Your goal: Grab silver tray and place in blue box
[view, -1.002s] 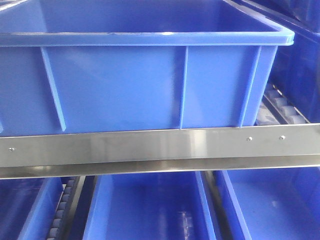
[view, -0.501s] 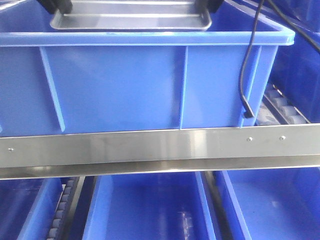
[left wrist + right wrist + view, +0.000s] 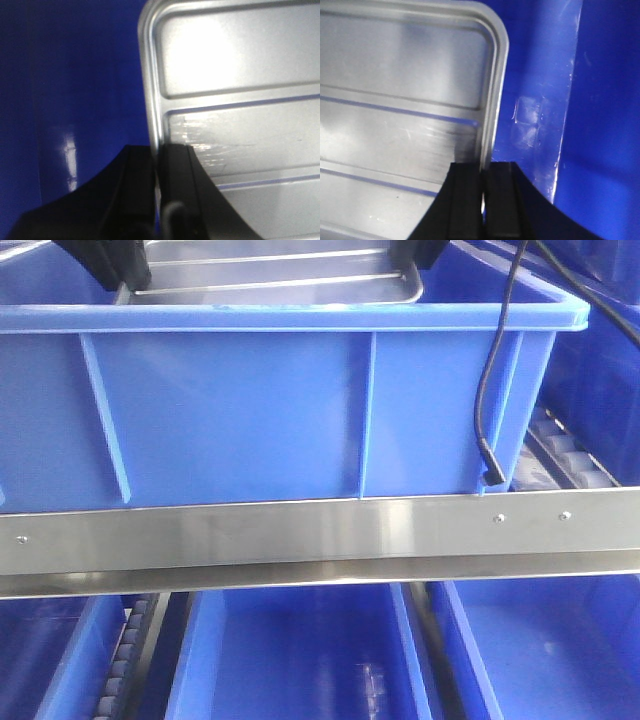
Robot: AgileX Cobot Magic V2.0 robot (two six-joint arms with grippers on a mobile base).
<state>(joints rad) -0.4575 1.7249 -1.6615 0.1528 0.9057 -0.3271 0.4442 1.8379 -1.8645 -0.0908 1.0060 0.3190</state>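
1. Left gripper [image 3: 156, 165]: jaws are closed on the left short rim of the silver tray [image 3: 240, 100].
2. Right gripper [image 3: 484, 185]: jaws are clamped on the tray's right short rim.
3. The tray spans between both grippers, long axis left-to-right, and hangs tilted, left end lower, inside the mouth of the blue box [image 3: 300, 410], its near edge just above the front rim.
4. Compared with half a second ago, the tray sits lower and farther back; a second ago it was absent.

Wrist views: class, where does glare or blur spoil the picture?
Left wrist view: glare whitens the silver tray; the left gripper is dark and soft. Right wrist view: light streaks on the blue box; the right gripper is dark.
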